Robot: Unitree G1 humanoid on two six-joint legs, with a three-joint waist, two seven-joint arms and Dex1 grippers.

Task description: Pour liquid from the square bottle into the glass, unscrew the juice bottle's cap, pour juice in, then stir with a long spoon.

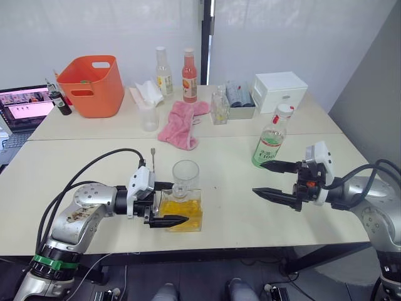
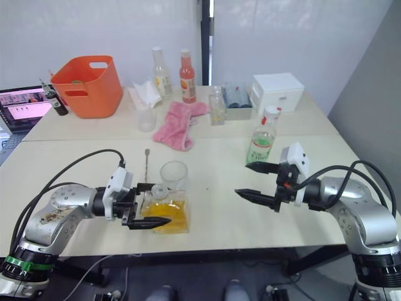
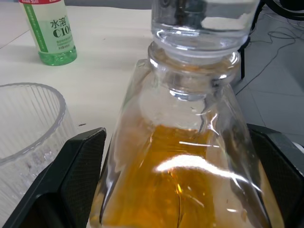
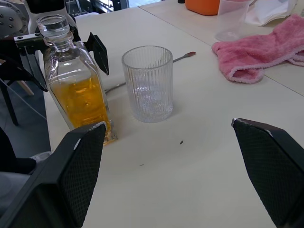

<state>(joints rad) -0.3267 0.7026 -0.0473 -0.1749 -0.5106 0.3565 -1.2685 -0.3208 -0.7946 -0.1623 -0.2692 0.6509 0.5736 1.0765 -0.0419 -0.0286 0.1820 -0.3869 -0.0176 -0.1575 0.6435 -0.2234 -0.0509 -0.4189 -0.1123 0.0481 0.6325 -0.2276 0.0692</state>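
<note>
the left gripper (image 1: 164,204) had its two fingers spread either side of the square bottle (image 1: 181,212), which stood upright on the table (image 1: 232,216) with amber liquid and its stopper in; contact couldn't be told. the glass (image 1: 185,178) stood just behind the bottle, the spoon (image 1: 152,157) lying to its left. the right gripper (image 1: 273,180) hung wide and empty near the juice bottle (image 1: 271,141), capped.

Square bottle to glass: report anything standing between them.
One finger of the left gripper does. The square bottle stands directly beside the glass, a strip of table between them; the long spoon lies to the left of the glass.
</note>
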